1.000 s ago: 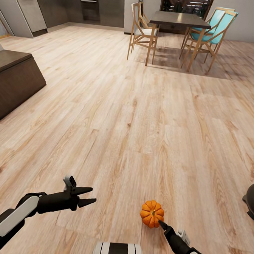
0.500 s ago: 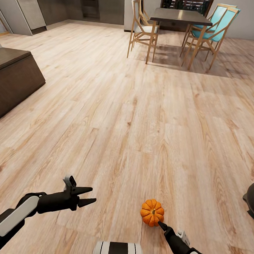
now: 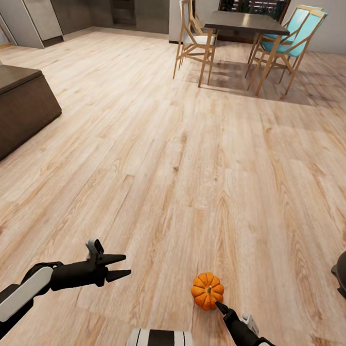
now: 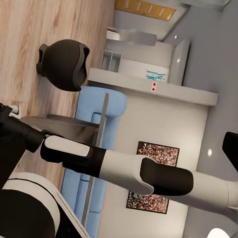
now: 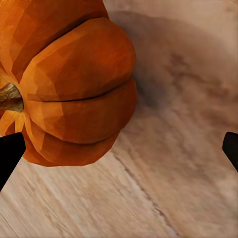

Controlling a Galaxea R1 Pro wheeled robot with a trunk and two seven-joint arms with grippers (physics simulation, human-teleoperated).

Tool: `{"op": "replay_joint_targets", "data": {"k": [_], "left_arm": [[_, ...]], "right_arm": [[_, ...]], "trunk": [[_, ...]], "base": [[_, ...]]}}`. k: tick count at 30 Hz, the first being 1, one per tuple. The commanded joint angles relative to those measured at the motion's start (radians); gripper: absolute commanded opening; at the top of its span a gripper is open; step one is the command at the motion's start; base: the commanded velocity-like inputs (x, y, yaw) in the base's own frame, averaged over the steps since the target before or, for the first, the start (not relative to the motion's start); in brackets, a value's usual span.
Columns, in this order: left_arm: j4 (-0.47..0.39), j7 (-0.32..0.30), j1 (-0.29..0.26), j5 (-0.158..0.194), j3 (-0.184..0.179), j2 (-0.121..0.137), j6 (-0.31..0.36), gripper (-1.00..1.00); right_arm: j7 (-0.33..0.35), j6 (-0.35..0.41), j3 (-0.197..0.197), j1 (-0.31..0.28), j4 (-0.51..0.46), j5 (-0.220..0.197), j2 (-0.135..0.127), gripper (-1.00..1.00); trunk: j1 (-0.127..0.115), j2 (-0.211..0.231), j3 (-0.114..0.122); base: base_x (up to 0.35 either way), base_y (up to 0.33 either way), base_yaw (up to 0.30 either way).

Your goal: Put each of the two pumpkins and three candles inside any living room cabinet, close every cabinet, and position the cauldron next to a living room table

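Barely any change over the last half second: only a slight dip of the head camera a second back, with both arms holding the same pose. Points to a pause before the grasp, not progress on it.

In the head view, resting on the pale wooden plank floor (image 3: 194, 159): small bright-orange ribbed pumpkin (image 3: 207, 291), just beyond the right gripper (image 3: 219, 305). Well off to the left, long low dark-brown wooden cabinet (image 3: 17, 110); at the right edge, part of the black round-bodied cauldron (image 3: 343, 278).

From the right wrist: right gripper (image 5: 119, 151) spread wide, pumpkin (image 5: 69, 84) off to one side against one fingertip, not yet centred between the two. Probably needs a small sideways shift before closing.

Left gripper (image 3: 119, 268) parted too, carrying nothing. From its wrist camera, the whole cauldron (image 4: 62, 64) and a light-blue sofa (image 4: 94, 148) beyond it, outside the head camera's frame
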Motion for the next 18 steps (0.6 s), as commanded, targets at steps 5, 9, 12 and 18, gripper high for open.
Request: {"op": "replay_joint_targets", "data": {"k": [5,9,12,18], "left_arm": [[0.001,-0.002,-0.001,0.003,-0.002,0.000,0.003,1.00],[0.001,-0.002,-0.001,0.003,-0.004,-0.001,0.003,1.00],[0.001,-0.002,-0.001,0.003,-0.005,-0.001,0.003,1.00],[0.001,-0.002,-0.001,0.003,-0.004,-0.001,0.003,1.00]], "right_arm": [[0.003,0.005,0.006,0.000,0.000,-0.011,0.000,1.00],[0.003,0.004,0.006,0.000,0.000,-0.010,0.000,1.00],[0.003,0.003,0.006,0.000,0.001,-0.010,0.000,1.00],[0.002,0.002,0.006,0.000,0.002,-0.009,0.000,1.00]], "trunk": [[0.000,0.000,-0.001],[0.000,0.000,-0.001],[0.000,0.000,-0.001],[0.000,0.000,-0.001]], "base": [[0.002,0.000,0.000],[0.052,0.053,0.000],[0.095,0.097,0.000],[0.021,0.026,0.000]]}}
